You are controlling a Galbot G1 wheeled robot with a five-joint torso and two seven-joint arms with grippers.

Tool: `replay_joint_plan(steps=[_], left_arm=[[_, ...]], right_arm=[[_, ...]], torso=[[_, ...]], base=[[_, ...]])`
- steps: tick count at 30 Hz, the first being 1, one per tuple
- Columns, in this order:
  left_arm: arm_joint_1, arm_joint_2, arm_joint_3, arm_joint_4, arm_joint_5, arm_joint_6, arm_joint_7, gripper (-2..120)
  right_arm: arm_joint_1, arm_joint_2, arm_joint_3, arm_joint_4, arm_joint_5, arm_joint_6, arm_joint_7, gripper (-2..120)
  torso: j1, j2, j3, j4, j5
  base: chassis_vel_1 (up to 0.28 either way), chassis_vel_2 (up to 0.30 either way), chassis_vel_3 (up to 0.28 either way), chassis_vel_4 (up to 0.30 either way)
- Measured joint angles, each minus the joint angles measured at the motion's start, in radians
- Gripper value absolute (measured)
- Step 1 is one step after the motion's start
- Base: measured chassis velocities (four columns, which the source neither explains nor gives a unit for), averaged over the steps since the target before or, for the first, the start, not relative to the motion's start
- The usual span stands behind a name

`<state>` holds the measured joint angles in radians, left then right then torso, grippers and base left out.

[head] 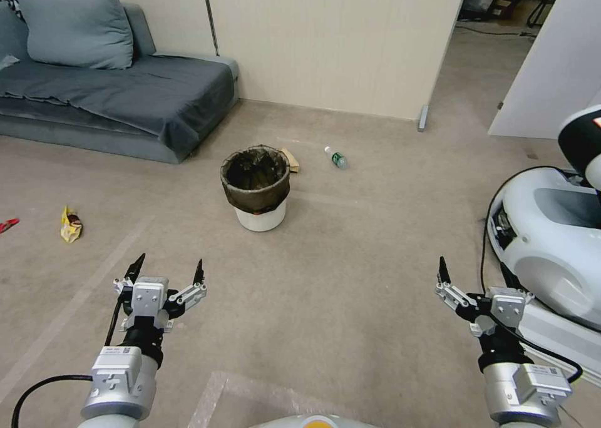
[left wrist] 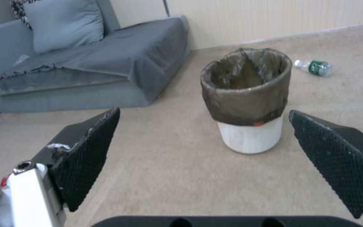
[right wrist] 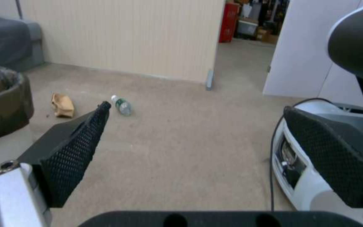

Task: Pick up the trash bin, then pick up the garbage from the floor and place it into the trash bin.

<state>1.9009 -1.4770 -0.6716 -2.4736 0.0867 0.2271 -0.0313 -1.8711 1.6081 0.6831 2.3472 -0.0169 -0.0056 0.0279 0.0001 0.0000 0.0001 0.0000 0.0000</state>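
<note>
A staged living room: grey sofa [head: 113, 96] with cushion [head: 75, 27], beige floor, partition wall [head: 332, 40].

At your nine o'clock the head view's edge cut off a red scrap [head: 7, 224]. The trash bin [head: 256, 184] hid most of a tan wrapper [head: 290, 159] at its one o'clock. The bottle [head: 336, 157] label was too small to read.

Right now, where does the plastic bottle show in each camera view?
Head view: the plastic bottle lies on the floor, right of the trash bin.
Left wrist view: bottle just past the bin.
Right wrist view: bottle beside a brown paper scrap.
Shared landmark: the bin.
</note>
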Motion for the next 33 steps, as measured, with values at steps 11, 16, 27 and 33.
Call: replay_joint_plan(steps=[11,16,27,33], left_arm=[[-0.001,0.0,-0.001,0.004,-0.002,0.0,0.0,100],[-0.001,0.0,-0.001,0.006,-0.002,-0.001,0.0,100],[-0.002,-0.001,-0.001,0.007,-0.003,-0.002,0.0,100],[-0.002,-0.001,-0.002,0.007,-0.003,-0.002,0.0,100]], right_arm=[[0.0,0.0,0.0,-0.002,-0.003,0.001,0.0,100],[0.0,0.0,0.0,-0.004,-0.003,0.003,0.0,100],[0.001,0.0,-0.001,-0.008,-0.004,0.008,0.002,100],[0.001,0.0,-0.001,-0.007,-0.004,0.008,0.002,100]], torso=[[0.0,0.0,0.0,-0.0001,0.0],[0.0,0.0,0.0,-0.0001,-0.0001],[0.0,0.0,0.0,-0.0001,0.0],[0.0,0.0,0.0,-0.0001,0.0]], base=[[-0.133,0.127,0.132,-0.131],[-0.124,0.136,0.146,-0.145],[-0.152,0.131,0.139,-0.133],[-0.143,0.139,0.125,-0.144]])
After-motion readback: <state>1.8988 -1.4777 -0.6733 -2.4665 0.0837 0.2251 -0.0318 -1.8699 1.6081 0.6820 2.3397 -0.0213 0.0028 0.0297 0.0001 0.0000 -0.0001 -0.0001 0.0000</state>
